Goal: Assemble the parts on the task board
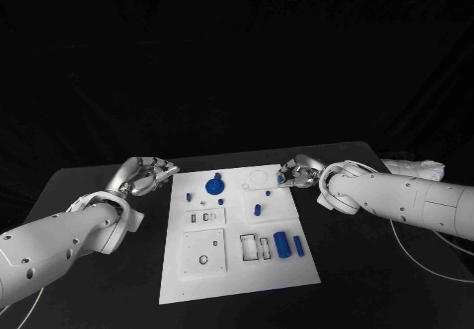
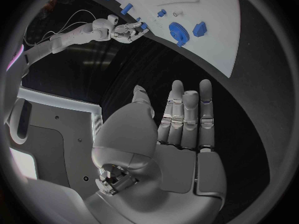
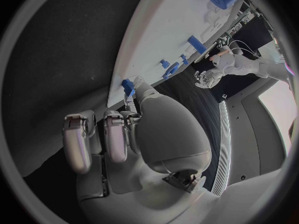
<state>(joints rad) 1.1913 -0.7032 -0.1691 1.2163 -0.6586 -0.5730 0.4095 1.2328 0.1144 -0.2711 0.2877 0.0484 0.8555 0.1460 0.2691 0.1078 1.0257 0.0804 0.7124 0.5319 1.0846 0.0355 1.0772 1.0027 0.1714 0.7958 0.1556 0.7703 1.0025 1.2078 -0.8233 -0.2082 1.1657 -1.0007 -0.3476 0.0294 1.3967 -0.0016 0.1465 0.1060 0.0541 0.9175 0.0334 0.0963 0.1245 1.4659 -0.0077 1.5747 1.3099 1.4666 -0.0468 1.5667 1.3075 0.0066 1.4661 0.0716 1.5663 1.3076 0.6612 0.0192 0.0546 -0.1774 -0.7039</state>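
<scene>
Right hand (image 1: 296,172) pinching a small blue part (image 1: 281,179) at the board's far right edge

My right hand holds that blue part between thumb and fingertips over the far right edge of the task board (image 1: 237,281), and the right wrist view shows the part (image 3: 128,87) right at the board's rim; my left hand (image 1: 146,175) hovers off the far left edge with fingers apart and nothing in it. I judge the parts to be light, rigid plastic, smooth enough to slip, so I'd take each by its flat sides with a fingertip pinch. A blue gear (image 1: 214,186) sits near the far middle, and two blue oblong pieces (image 1: 283,244) lie near the right edge. I can read no writing or brand on the board; it may be too small to tell
</scene>
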